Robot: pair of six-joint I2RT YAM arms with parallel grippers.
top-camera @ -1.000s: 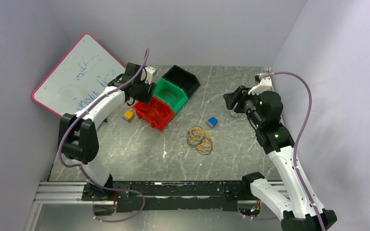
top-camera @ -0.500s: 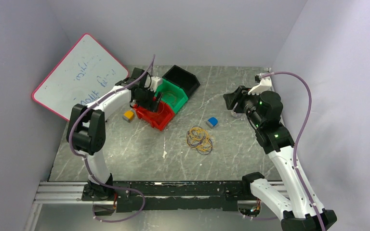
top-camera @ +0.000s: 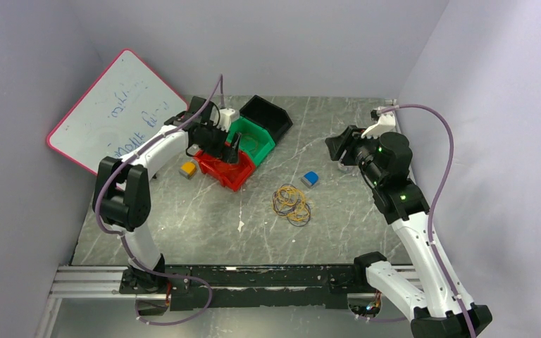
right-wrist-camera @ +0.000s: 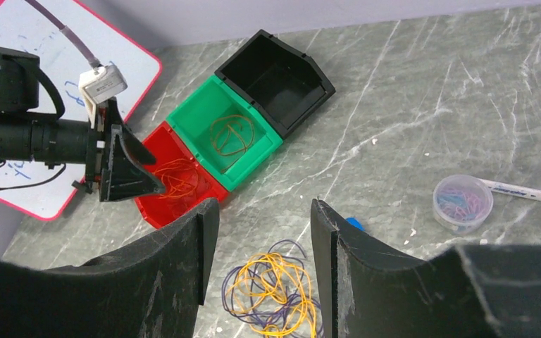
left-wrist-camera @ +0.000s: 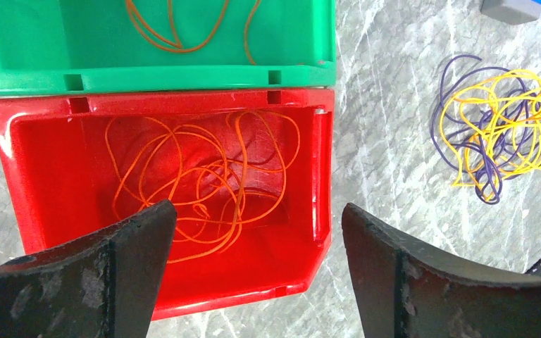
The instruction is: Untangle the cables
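A clump of yellow and dark purple cables (top-camera: 291, 203) lies on the table's middle, also in the left wrist view (left-wrist-camera: 496, 130) and right wrist view (right-wrist-camera: 275, 292). An orange cable (left-wrist-camera: 204, 183) lies loose in the red bin (top-camera: 229, 176). Another orange cable (left-wrist-camera: 176, 28) lies in the green bin (top-camera: 259, 151). My left gripper (top-camera: 230, 149) is open and empty above the red bin; it also shows in its own view (left-wrist-camera: 257, 274). My right gripper (top-camera: 334, 148) is open and empty, high, up and right of the clump (right-wrist-camera: 262, 232).
A black bin (top-camera: 268, 116) stands behind the green one. A blue block (top-camera: 311, 179) lies right of the bins, an orange-yellow block (top-camera: 188, 169) left of the red bin. A whiteboard (top-camera: 113, 105) leans at the left wall. A clear tub of clips (right-wrist-camera: 463, 203) and a pen (right-wrist-camera: 521, 190) lie at the right.
My left gripper has moved slightly right and back toward me, still above the red bin. The right arm has barely moved. The clump lies as before.
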